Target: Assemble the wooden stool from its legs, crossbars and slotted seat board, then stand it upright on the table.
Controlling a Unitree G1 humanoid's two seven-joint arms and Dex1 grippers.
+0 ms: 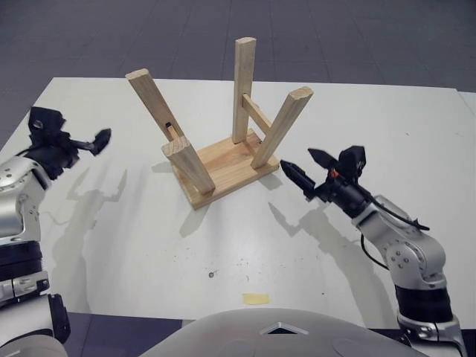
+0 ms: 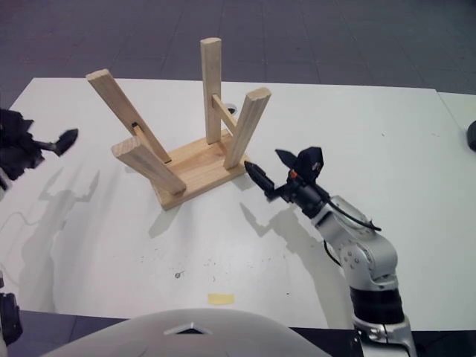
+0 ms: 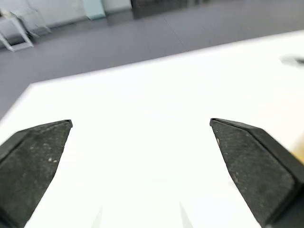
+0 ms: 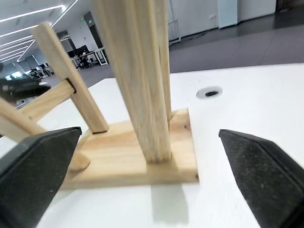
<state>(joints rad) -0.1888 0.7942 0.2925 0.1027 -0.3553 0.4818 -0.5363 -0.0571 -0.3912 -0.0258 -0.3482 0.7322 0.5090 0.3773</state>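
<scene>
We hold our left arm (image 1: 16, 192) bent at the elbow, out at our left side; the left claw (image 3: 141, 124) is raised, its two dark fingers (image 3: 33, 161) spread wide apart; our right arm (image 1: 394, 242) rises from low at our right, forearm stretched forward and inward; the right claw (image 1: 297, 158) gapes likewise, fingertips (image 1: 314, 154) pointing inward.

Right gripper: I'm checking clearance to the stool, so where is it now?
In the left eye view the right gripper is on the right, open, close beside the upside-down stool's right-hand leg, over the table.
</scene>
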